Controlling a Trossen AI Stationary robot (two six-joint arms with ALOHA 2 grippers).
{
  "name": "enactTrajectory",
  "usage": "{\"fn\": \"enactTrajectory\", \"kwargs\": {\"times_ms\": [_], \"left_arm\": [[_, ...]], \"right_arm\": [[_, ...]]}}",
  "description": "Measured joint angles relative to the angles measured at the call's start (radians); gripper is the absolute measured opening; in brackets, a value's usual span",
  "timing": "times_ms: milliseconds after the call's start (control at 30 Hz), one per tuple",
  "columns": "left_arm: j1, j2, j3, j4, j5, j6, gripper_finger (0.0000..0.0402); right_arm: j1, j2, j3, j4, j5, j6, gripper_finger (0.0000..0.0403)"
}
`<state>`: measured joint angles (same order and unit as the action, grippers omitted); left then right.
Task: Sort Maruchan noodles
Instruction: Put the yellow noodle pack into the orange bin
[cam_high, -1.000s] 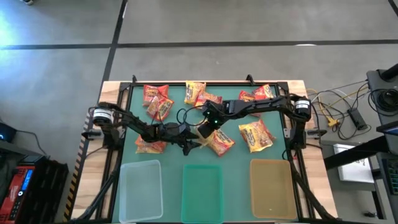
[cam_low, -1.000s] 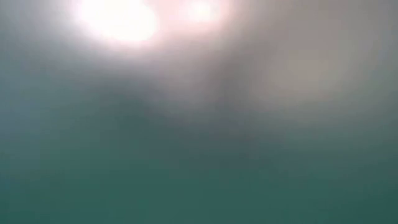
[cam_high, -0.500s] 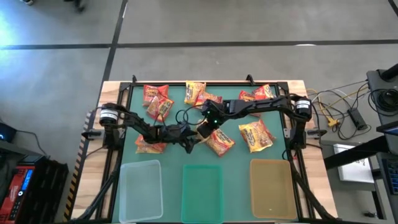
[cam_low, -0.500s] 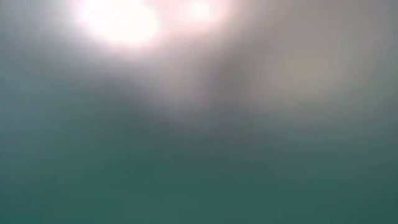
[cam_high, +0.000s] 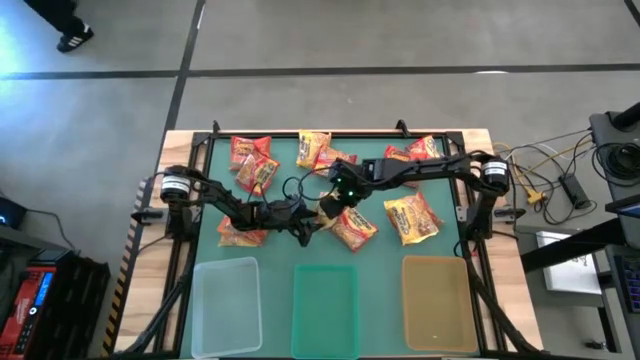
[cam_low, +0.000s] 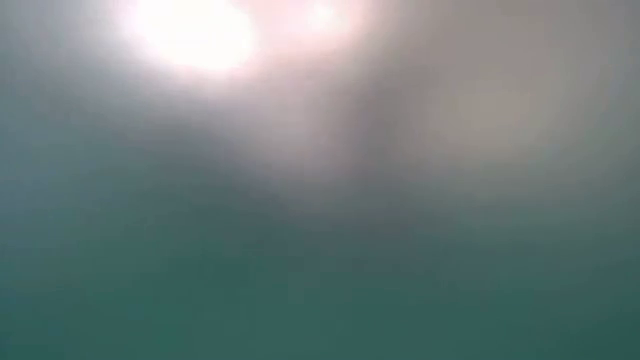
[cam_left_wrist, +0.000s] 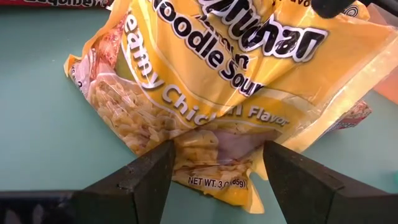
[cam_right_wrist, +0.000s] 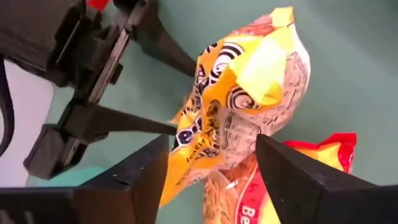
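A yellow Maruchan noodles packet (cam_high: 325, 212) (cam_left_wrist: 217, 81) (cam_right_wrist: 249, 93) stands crumpled and tilted up at mid-table, beside an orange-red packet (cam_high: 354, 230) (cam_right_wrist: 305, 180). My right gripper (cam_high: 329, 206) (cam_right_wrist: 211, 140) is open, with a finger on either side of the packet's raised end. My left gripper (cam_high: 311, 226) (cam_left_wrist: 217, 146) is also open, its fingers flanking the packet's lower end. Other packets lie spread over the far half of the green mat. The low view shows only glare. My left gripper comes level from the table's left, and its open fingers (cam_left_wrist: 152, 171) flank the packet's lower end (cam_left_wrist: 217, 180). I cannot tell whether they touch it. My right gripper's open fingers (cam_right_wrist: 283, 168) stand beside the crumpled raised end (cam_right_wrist: 236, 124). I cannot tell whether they touch it.
Red packets lie at the far left (cam_high: 250, 162), far middle (cam_high: 316, 148) and far right (cam_high: 412, 150). A yellow one (cam_high: 412, 218) lies at the right, and an orange-red one (cam_high: 240, 235) lies under my left arm. Clear (cam_high: 225, 300), green (cam_high: 325, 300) and tan (cam_high: 438, 300) bins line the near edge.
My left gripper has edged toward the table's right, up to the yellow packet. My right gripper has opened at the packet's raised end.
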<state>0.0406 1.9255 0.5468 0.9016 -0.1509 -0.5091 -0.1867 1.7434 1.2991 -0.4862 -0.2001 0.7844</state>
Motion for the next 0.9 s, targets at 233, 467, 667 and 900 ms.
{"fn": "enactTrajectory", "kwargs": {"times_ms": [233,467,667,900], "left_arm": [[0.0,0.0,0.003,0.0,0.0,0.0,0.0233],[0.0,0.001,0.004,0.0,0.0,-0.001,0.0233],[0.0,0.002,0.01,-0.002,-0.001,-0.001,0.0233],[0.0,0.0,0.011,-0.002,0.0,-0.004,0.0233]], "right_arm": [[0.019,0.044,0.0,0.007,0.054,0.03,0.0266],[0.021,0.088,0.0,0.081,0.073,0.03,0.0272],[0.021,0.123,0.001,0.083,0.075,0.013,0.0267],[0.021,0.125,0.001,0.088,0.104,-0.047,0.0226]]}}
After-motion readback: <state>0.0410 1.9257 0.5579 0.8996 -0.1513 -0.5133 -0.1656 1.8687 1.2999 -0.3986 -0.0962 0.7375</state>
